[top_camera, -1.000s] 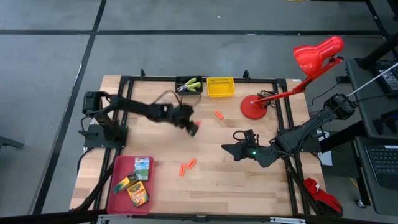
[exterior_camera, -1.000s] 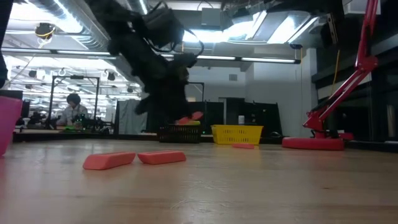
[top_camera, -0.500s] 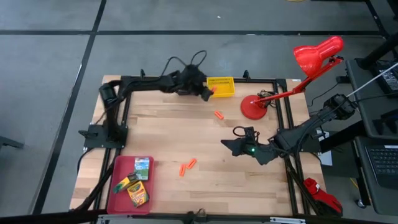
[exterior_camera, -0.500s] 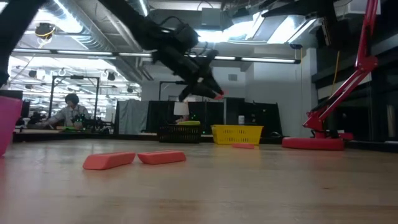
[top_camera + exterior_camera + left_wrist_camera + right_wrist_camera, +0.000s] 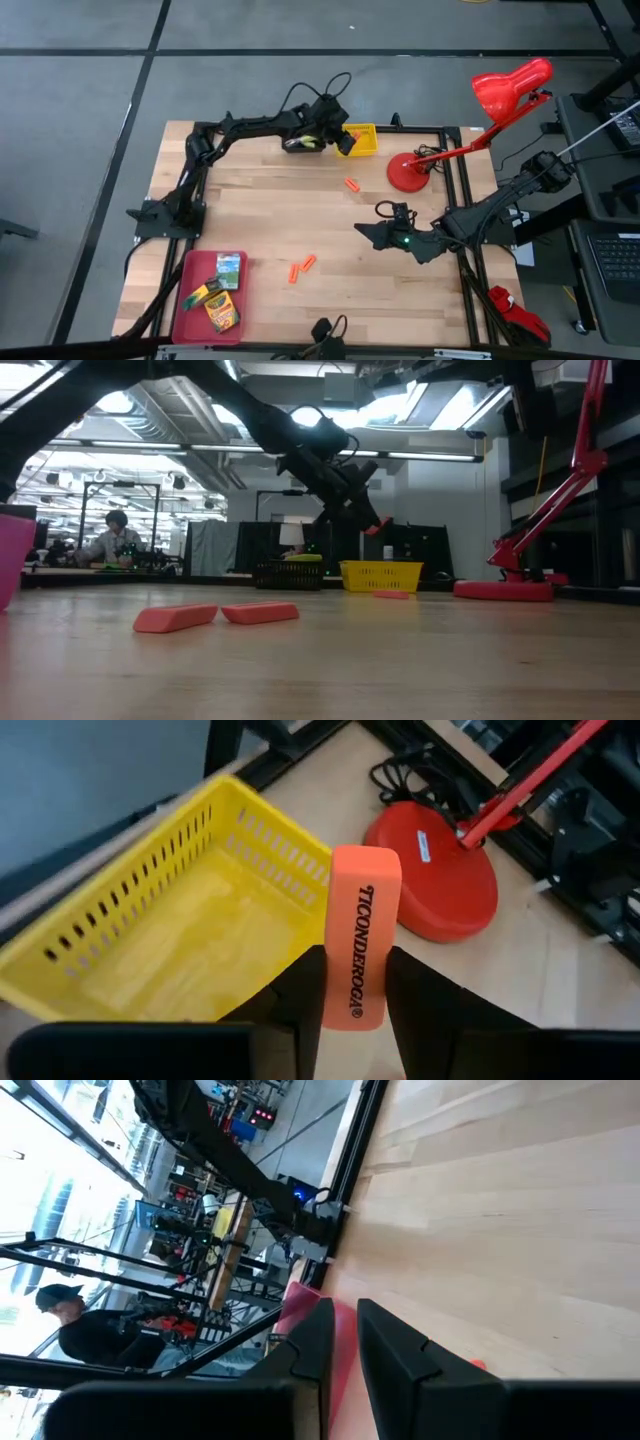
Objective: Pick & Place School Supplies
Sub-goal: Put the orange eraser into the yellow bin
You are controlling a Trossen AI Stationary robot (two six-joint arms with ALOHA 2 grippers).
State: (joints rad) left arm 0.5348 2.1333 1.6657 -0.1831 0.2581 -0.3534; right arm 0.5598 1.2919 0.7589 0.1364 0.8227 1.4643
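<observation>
My left gripper is high over the near-left rim of the yellow bin at the table's far edge, starting to open around an orange eraser printed TICONDEROGA. In the low view the gripper hangs well above the bin. One orange eraser lies mid-table and two more lie nearer the front. Three crayon boxes lie in the red tray. Lime-handled tools sit in the black bin. My right gripper is slightly open and empty, high over the table's right half. My left gripper pinches the eraser's two long flat sides between its two fingers, at the eraser's lower half. The upper half with the print sticks out past the fingertips. The eraser is lifted clear, above the yellow bin's edge.
A red desk lamp stands with its round base at the far right, just right of the yellow bin, its arm reaching up and right. A black frame runs around the table. Bare wood lies mid-table between the arms.
My left gripper has carried the orange eraser from the middle of the table up and toward the far edge, then a little right, to above the yellow bin. It has begun to open around the eraser.
</observation>
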